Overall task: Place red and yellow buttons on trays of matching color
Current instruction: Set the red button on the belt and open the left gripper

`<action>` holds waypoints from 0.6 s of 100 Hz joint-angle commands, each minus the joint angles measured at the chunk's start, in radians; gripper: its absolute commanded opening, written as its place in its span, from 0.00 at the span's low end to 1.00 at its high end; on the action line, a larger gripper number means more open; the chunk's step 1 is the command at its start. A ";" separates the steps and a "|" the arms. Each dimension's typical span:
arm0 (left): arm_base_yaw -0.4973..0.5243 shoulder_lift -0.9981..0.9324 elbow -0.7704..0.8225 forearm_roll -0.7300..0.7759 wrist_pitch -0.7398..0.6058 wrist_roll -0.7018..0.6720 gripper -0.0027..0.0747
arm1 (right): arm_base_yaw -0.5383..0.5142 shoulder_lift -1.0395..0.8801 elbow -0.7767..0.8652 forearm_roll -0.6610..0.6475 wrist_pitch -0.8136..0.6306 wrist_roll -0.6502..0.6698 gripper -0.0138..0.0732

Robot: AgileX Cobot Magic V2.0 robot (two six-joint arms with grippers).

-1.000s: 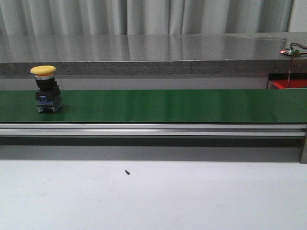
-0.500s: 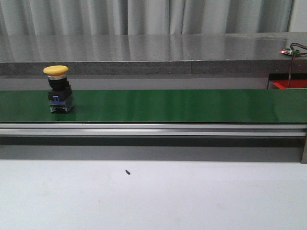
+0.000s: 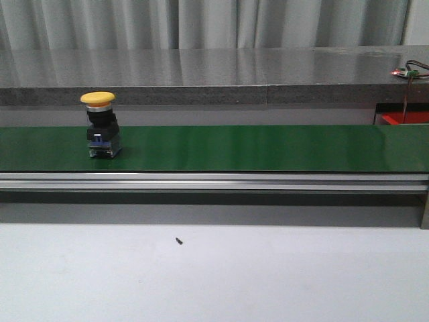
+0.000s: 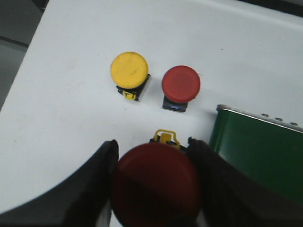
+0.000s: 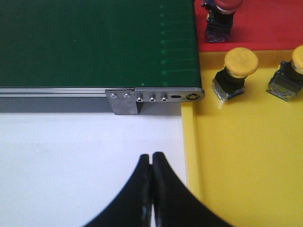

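- Riding upright on the green belt, toward its left end, is a yellow button.
- My left jaws pinch a red button above the white surface.
- My right jaws are pressed together, empty, beside the yellow tray.

Even indoor light brightening every view, soft glare streaking the far grey counter, near red button blurring slightly
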 commanded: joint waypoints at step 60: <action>-0.124 -0.168 0.263 -0.037 -0.141 -0.003 0.28 | 0.001 -0.002 -0.027 -0.002 -0.064 -0.005 0.08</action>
